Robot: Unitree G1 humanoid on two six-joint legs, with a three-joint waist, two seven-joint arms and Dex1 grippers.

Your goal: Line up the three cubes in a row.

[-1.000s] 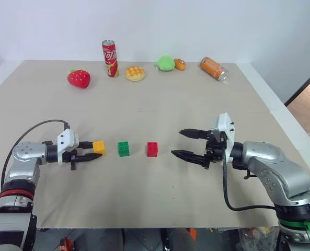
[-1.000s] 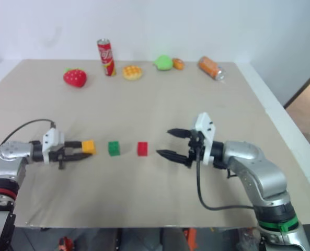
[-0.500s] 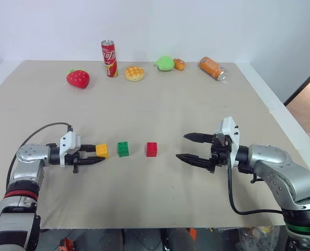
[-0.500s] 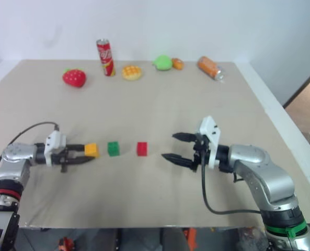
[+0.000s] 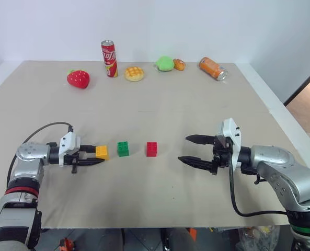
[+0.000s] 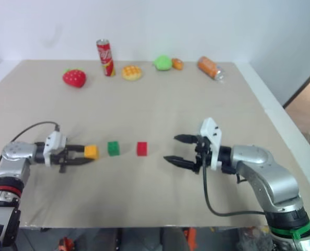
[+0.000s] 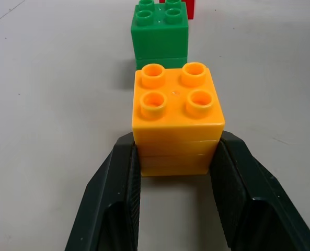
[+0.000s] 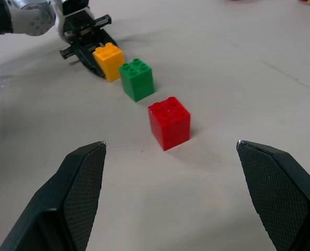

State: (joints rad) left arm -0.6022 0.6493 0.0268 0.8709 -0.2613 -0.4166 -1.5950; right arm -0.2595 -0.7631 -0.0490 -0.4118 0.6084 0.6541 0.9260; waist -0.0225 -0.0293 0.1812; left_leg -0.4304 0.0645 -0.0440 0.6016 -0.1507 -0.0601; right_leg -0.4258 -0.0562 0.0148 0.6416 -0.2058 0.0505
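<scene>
The three cubes lie in a near-straight row on the beige table: orange-yellow (image 5: 101, 152), green (image 5: 123, 149) and red (image 5: 151, 149). My left gripper (image 5: 94, 156) reaches in from the left and is shut on the orange-yellow cube (image 7: 176, 117). Its black fingers (image 7: 113, 198) press the cube's two sides, and the cube rests on the table. The green cube (image 7: 160, 31) stands just beyond it with a small gap. My right gripper (image 5: 183, 148) hovers to the right of the red cube (image 8: 169, 123). It is open wide, apart from the cube and holding nothing.
Along the table's far edge stand a strawberry toy (image 5: 78, 78), an upright red soda can (image 5: 109, 58), a yellow bun toy (image 5: 135, 73), a green toy (image 5: 164, 63) and an orange can on its side (image 5: 213, 68). The table's right edge (image 5: 280, 112) runs close to my right arm.
My left gripper has moved slightly to the right with the orange-yellow cube still held in it. The green and red cubes have stayed put, and the right gripper has shifted slightly away from the red cube.
</scene>
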